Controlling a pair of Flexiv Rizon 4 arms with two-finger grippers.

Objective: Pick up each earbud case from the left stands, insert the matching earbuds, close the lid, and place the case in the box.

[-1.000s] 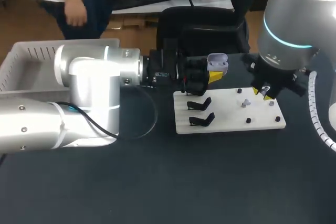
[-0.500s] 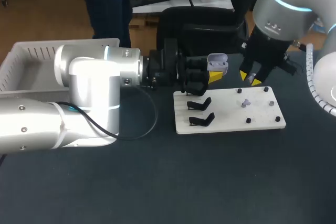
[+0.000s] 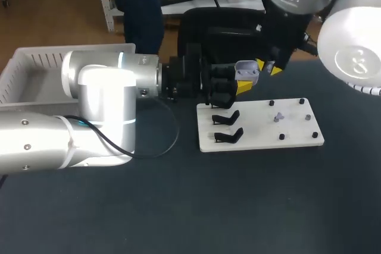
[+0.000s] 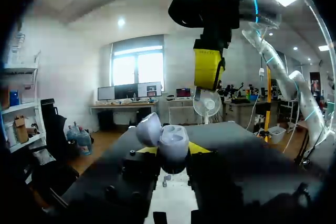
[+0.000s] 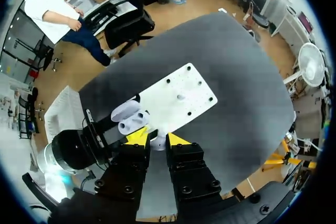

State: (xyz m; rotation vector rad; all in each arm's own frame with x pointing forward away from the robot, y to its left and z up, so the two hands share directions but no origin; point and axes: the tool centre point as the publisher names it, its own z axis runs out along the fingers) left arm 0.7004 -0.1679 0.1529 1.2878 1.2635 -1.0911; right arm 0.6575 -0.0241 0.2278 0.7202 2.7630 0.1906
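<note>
Head view: left gripper (image 3: 242, 85) clasps the open lavender case (image 3: 246, 72) past the middle of the far edge of the white board (image 3: 262, 129) — right gripper (image 3: 268, 68) just beside it. Left wrist view: lid (image 4: 148, 128) up. Right wrist view alone: pale earbud (image 5: 156, 141) pinched between its fingers (image 5: 137, 136).

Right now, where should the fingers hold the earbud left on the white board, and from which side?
Probably its raised top, from straight above. The earbud stands as a small nub near the middle of the white board, apart from the black pegs, so the fingers can close on two opposite sides. Its exact shape is too small to tell.
</note>
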